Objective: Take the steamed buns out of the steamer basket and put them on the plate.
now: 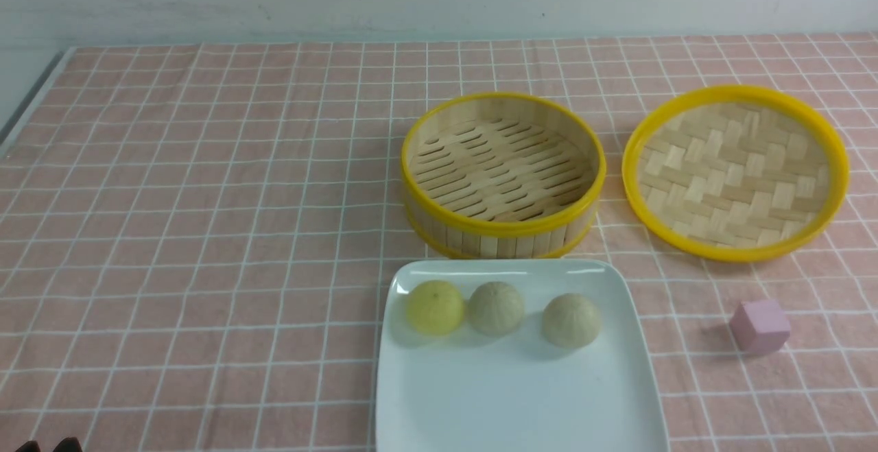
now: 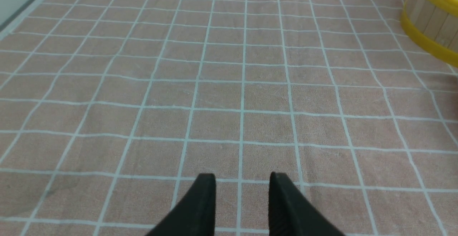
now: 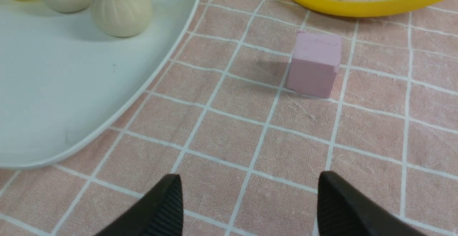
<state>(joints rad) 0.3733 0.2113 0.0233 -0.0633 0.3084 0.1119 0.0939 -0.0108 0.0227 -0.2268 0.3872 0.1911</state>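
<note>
All three buns (image 1: 497, 309) sit in a row on the plate (image 1: 514, 397), just in front of the emptied basket (image 1: 503, 175) — task looks done — left fingers (image 2: 205, 193) and right fingers (image 3: 171, 200) both parted, holding nothing.

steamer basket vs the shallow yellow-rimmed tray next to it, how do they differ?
The steamer basket has a tall upright slat wall; the tray is shallow, almost all rim. The basket's floor is parallel slats with gaps; the tray's bottom is a woven checker. The basket sits directly behind the plate; the tray sits further right. Both are round, bamboo, yellow-rimmed and empty.
</note>
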